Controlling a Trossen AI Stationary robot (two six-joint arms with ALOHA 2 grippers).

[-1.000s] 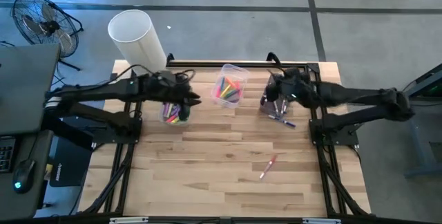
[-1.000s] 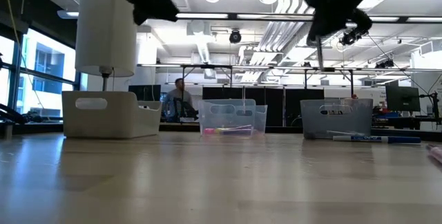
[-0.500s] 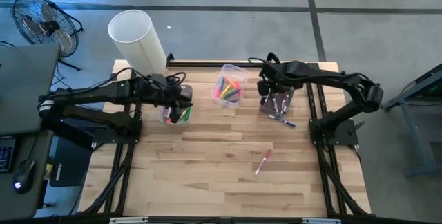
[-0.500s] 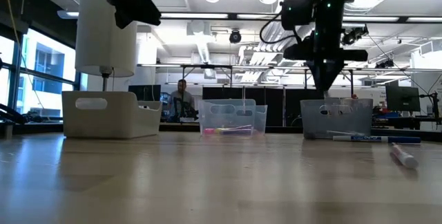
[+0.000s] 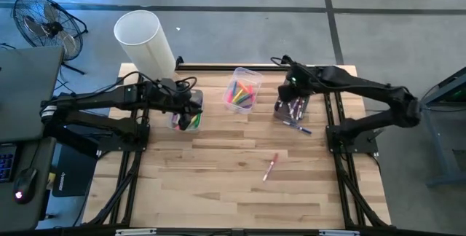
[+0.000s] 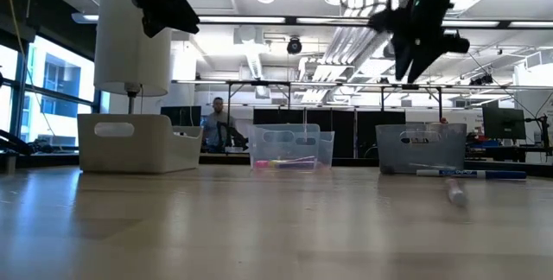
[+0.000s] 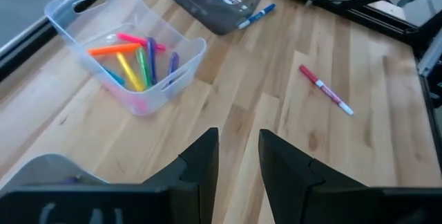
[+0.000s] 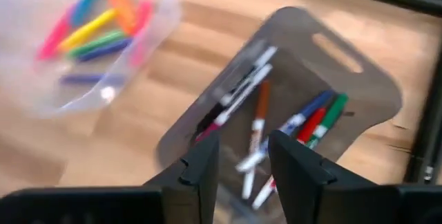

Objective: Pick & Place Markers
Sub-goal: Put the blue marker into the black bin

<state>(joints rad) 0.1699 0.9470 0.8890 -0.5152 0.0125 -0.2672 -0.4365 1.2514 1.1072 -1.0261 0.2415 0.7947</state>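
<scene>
A red marker (image 5: 269, 168) lies alone on the bare wood, also in the left wrist view (image 7: 325, 90). A blue marker (image 5: 297, 127) lies beside the grey bin (image 5: 291, 109), which holds several markers (image 8: 260, 124). More coloured markers (image 5: 240, 94) lie in the clear middle bin (image 7: 176, 72), and some in the left bin (image 5: 184, 119). My left gripper (image 7: 238, 151) hovers open over the left bin. My right gripper (image 8: 243, 158) hangs open above the grey bin, holding nothing.
A white cylinder (image 5: 143, 41) stands at the table's far left corner. The three bins sit in a row along the far edge. The near half of the table (image 5: 218, 199) is bare wood apart from the red marker. A person (image 6: 214, 124) stands in the room beyond.
The right gripper dipped toward the grey bin. The red marker has rolled along the table toward its left edge. The left gripper has drawn back slightly to the left.
</scene>
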